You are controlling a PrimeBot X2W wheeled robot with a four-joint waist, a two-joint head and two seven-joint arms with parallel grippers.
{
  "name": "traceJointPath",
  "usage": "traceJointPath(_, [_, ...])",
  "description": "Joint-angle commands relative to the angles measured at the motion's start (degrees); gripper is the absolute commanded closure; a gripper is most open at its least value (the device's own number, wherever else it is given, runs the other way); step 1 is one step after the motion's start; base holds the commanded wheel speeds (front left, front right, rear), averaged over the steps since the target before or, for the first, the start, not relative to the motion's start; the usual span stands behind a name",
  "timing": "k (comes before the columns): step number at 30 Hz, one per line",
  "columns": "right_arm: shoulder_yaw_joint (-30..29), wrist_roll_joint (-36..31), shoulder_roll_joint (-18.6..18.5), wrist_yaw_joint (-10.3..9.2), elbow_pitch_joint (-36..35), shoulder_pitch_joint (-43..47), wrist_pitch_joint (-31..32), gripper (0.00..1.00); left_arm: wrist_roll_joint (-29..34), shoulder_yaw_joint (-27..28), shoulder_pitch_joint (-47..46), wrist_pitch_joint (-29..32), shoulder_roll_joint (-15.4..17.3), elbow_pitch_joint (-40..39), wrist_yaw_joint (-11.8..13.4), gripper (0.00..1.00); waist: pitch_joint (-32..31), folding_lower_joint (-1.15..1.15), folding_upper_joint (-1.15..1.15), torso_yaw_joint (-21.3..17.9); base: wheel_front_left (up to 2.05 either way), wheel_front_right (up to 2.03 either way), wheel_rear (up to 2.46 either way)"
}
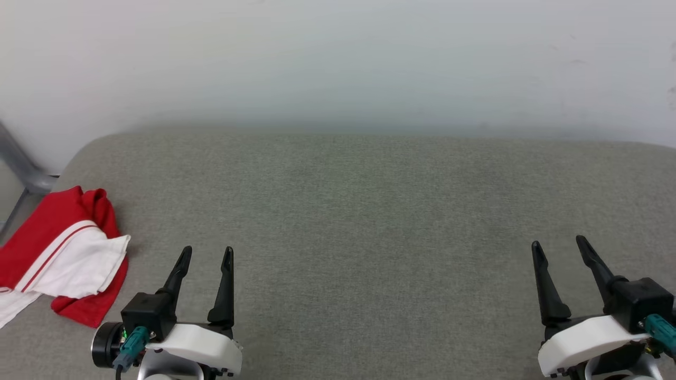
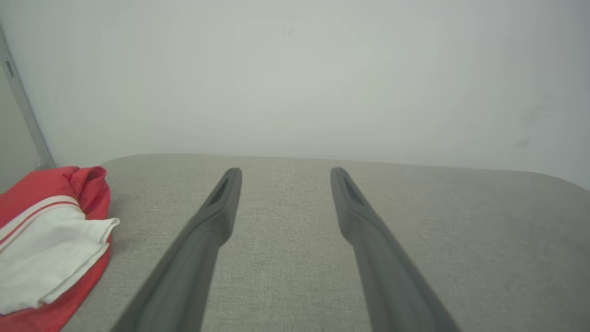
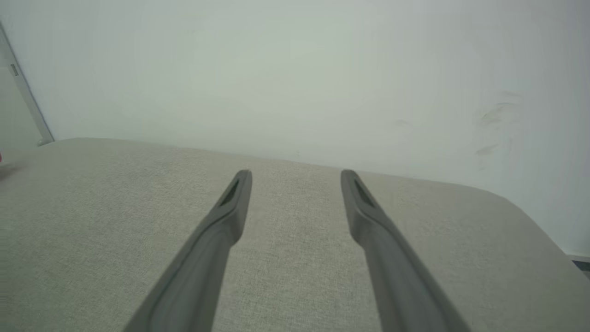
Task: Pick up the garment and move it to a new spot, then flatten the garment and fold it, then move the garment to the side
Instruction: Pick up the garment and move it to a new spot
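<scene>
Ok so here's the scene: both grippers hang well above the grey fabric surface (image 1: 338, 211), fingers pointing ahead at the pale wall (image 1: 338, 63).

The left gripper (image 1: 207, 249) is spread wide open. In its wrist view you just see bare grey fabric between the two dark fingers, so it's got hold of nothing. Same deal with the right gripper (image 1: 558, 241): fingers wide apart, nothing between them but fabric.

The garment (image 1: 63, 253) lies off to the left of the left gripper, near it but not touching. It's bunched up in a heap, not flat at all. It's red, with a white sleeve flopped over the top, and you can see a thin red stripe running along the white part. It sits right at the left edge of the surface, and some of it runs out of the head view. From the right gripper it's well apart, way over to its left, past the other gripper.

There's also a grey metal bar (image 1: 21, 169) leaning beyond the garment, over by the wall.
</scene>
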Motion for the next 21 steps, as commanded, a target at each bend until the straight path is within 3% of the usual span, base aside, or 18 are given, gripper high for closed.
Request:
traceJointPath(1, [0.2,-0.8,0.1,-0.02,-0.1,0.3,-0.5,0.00,1.1,0.3,-0.7,-0.6,-0.2,-0.1,0.0,0.00,-0.1,0.00,0.00,1.9,0.00,0.00,0.00])
traceJointPath(21, [3.1,0.6,0.1,-0.03,1.1,-1.4,-1.9,0.00,-0.2,3.1,-0.2,-0.8,-0.4,0.6,-0.9,0.00,0.1,0.00,0.00,17.8,0.00,0.00,0.00])
